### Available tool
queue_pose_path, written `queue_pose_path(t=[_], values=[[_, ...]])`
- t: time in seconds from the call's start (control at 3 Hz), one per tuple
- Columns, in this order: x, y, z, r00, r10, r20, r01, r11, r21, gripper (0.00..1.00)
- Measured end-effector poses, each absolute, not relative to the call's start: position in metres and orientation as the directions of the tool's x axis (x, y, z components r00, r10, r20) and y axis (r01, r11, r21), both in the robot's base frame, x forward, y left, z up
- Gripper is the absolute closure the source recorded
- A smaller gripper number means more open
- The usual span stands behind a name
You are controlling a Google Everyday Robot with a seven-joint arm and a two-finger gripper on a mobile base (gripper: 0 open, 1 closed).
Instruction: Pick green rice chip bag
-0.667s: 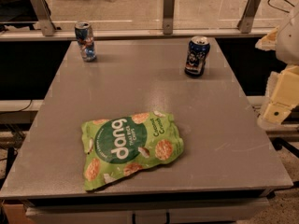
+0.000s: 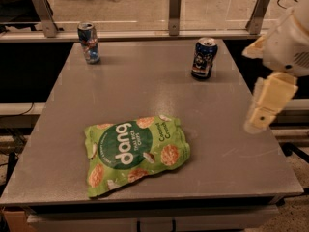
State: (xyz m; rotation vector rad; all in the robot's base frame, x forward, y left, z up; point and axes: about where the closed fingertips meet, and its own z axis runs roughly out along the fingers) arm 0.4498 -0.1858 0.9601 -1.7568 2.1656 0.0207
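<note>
The green rice chip bag (image 2: 135,153) lies flat on the grey table (image 2: 145,91), near the front edge and left of the middle. It is light green with a dark green circle, white "dang" lettering and pictures of round tan chips. My gripper (image 2: 260,119) hangs from the white arm at the right edge of the table, above the tabletop. It is well to the right of the bag and holds nothing that I can see.
A blue and red can (image 2: 89,42) stands at the table's back left. A dark blue can (image 2: 203,58) stands at the back right, not far from my arm. A railing with metal posts (image 2: 175,11) runs behind the table.
My arm and gripper have moved left, from beyond the table's right edge to over it. The bag and both cans have not moved.
</note>
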Motion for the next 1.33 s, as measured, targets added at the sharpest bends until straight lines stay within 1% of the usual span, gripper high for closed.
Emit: queue_pose_path(t=[0.33, 0.67, 1.0, 1.33], values=[[0.464, -0.119, 0.931, -0.072, -0.917, -0.393, -0.982, 0.134, -0.132, 0.0], [0.464, -0.062, 0.904, -0.004, -0.881, -0.474, -0.997, 0.04, -0.066, 0.0], [0.456, -0.034, 0.878, 0.017, -0.86, -0.511, -1.0, -0.015, -0.008, 0.0], [0.448, -0.025, 0.856, 0.019, -0.854, -0.52, -0.998, -0.043, 0.034, 0.0]])
